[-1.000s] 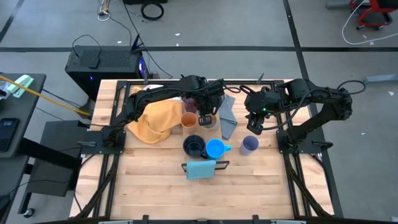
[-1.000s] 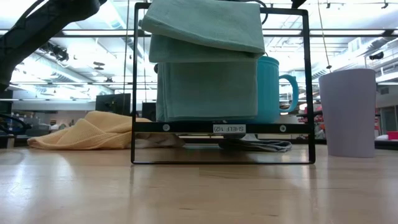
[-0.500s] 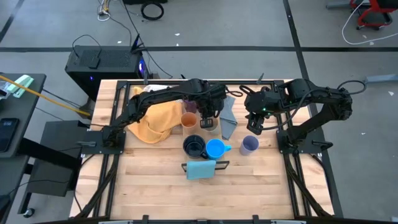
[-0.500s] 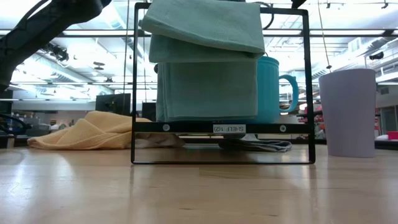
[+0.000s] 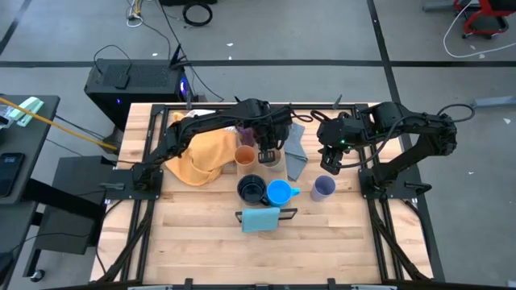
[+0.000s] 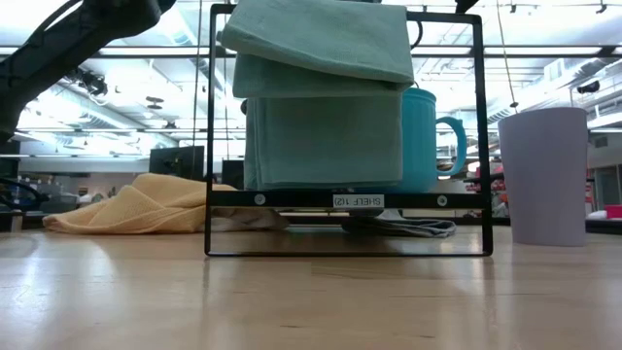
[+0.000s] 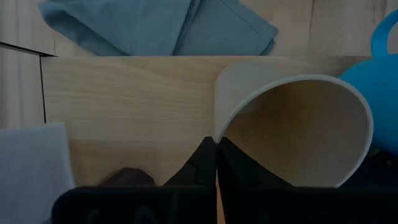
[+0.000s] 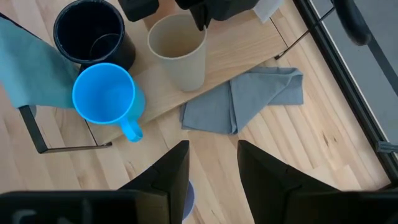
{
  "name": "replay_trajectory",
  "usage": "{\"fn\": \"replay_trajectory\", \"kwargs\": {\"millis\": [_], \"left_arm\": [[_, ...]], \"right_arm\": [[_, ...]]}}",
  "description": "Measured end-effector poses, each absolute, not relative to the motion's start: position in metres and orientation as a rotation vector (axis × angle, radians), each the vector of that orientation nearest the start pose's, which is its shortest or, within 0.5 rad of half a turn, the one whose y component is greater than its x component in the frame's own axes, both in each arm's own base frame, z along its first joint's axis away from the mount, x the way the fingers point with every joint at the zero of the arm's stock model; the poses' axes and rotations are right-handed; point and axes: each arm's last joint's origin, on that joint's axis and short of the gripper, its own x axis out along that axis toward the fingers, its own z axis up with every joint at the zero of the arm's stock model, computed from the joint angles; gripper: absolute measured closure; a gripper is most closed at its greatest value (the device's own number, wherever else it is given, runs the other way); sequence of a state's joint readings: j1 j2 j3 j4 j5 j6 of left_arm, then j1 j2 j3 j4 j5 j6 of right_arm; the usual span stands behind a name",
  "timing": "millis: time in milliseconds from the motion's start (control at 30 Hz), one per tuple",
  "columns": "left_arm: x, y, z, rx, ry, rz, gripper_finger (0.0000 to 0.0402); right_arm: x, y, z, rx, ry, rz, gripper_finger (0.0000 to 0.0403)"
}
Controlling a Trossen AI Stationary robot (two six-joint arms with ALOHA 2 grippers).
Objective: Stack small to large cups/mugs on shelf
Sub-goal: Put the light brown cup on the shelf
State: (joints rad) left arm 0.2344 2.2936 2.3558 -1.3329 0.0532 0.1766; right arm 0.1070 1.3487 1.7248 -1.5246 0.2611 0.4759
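In the low view much of the table is hidden behind a black frame (image 6: 345, 141) hung with teal cloth (image 6: 321, 92). Compared with half a second ago, the left gripper (image 5: 265, 153) has not moved. The beige cup (image 8: 178, 51), tilted on the shelf (image 8: 236, 53) beside the bright blue mug (image 8: 107, 98), is pinched at its rim by that gripper's fingers (image 7: 205, 163); the right gripper (image 8: 213, 168) is held spread above the lavender cup.

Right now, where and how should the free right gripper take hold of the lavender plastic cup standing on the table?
Grip the lavender plastic cup by its smooth side wall near the rim, coming from above: it stands upright, has no handle, and sits apart from the bright blue mug. The right gripper, open, hangs high above it.
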Motion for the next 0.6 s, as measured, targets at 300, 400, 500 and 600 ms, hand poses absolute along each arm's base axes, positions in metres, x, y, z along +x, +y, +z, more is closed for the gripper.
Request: {"fn": "replay_trajectory", "kwargs": {"millis": [300, 400, 500, 600], "left_arm": [[0.4512, 0.1062, 0.2842, -0.036, 1.270, 0.049, 0.0390], [0.4512, 0.1062, 0.2842, -0.036, 1.271, 0.049, 0.0390], [0.4511, 0.1063, 0.2841, -0.033, 1.273, 0.052, 0.0389], [0.4499, 0.1059, 0.2843, -0.029, 1.283, 0.049, 0.0392]], "right_arm": [[0.2068, 0.0106, 0.4195, 0.213, 1.067, -0.411, 0.0261], [0.2068, 0.0098, 0.4195, 0.206, 1.068, -0.409, 0.0261], [0.2068, 0.0099, 0.4195, 0.203, 1.069, -0.406, 0.0261], [0.2068, 0.0099, 0.4195, 0.203, 1.069, -0.406, 0.0261]]}}
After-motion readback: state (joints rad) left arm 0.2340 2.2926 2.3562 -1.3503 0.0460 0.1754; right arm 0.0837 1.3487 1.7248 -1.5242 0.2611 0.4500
